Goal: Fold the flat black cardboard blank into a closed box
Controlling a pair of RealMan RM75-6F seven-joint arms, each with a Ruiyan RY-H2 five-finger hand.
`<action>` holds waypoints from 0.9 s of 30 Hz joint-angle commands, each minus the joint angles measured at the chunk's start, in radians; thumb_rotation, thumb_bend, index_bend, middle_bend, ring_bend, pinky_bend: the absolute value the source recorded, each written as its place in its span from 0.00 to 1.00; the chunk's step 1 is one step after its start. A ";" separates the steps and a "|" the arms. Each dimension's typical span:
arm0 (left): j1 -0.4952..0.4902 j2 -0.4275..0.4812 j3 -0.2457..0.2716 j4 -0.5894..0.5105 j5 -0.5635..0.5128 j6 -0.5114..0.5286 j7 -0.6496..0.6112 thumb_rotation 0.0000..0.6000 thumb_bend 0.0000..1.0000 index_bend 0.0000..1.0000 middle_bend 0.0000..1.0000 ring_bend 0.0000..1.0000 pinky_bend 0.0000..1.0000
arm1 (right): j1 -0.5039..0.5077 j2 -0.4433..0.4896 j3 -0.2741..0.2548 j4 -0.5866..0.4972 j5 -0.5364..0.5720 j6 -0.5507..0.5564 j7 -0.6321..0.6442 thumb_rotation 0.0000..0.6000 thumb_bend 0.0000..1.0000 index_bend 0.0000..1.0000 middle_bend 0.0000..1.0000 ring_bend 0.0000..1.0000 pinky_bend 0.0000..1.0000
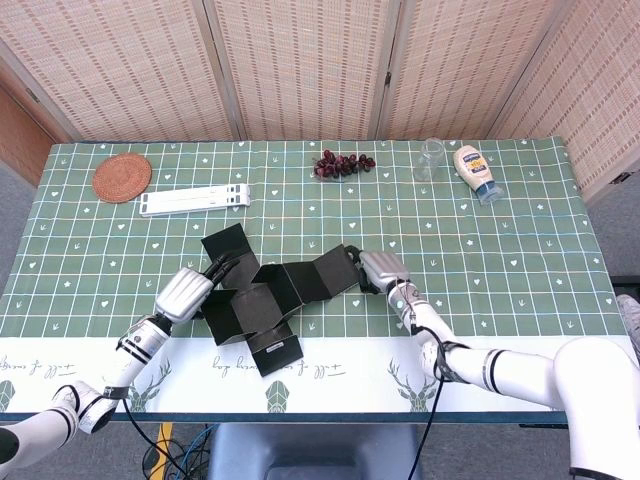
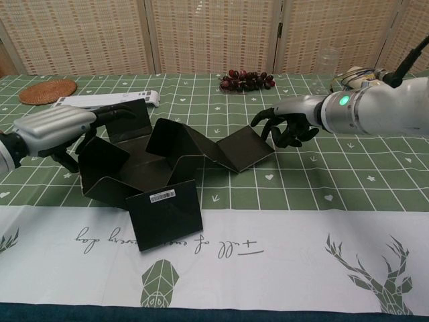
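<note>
You had the cardboard blank [image 2: 167, 161] half-folded mid-surface: light, stiff, springy at creases. Your right robot hand [image 2: 285, 127] pushed its end flap; your left robot hand [image 2: 57, 127] seemingly held the far panel.

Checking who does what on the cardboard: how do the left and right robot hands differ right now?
The left robot hand holds the cardboard's left side, fingers on an upright flap; the right robot hand is at its far right end panel, which slopes up from the table. In the chest view the left shows its silver back, the right its curled dark fingers. Both touch the same blank.
</note>
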 commanded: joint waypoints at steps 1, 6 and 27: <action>-0.001 -0.003 0.001 0.004 0.006 0.012 -0.010 1.00 0.25 0.02 0.00 0.68 0.82 | -0.015 0.016 -0.009 -0.060 -0.033 0.022 0.017 1.00 0.92 0.09 0.22 0.81 1.00; -0.007 -0.010 0.001 0.012 0.009 0.015 -0.021 1.00 0.25 0.02 0.00 0.68 0.82 | -0.034 0.025 -0.015 -0.118 -0.070 0.043 0.042 1.00 0.92 0.09 0.22 0.81 1.00; -0.029 -0.020 -0.003 -0.008 0.003 0.001 -0.002 1.00 0.25 0.02 0.00 0.68 0.82 | -0.078 0.013 -0.008 -0.192 -0.178 0.070 0.126 1.00 0.92 0.09 0.23 0.81 1.00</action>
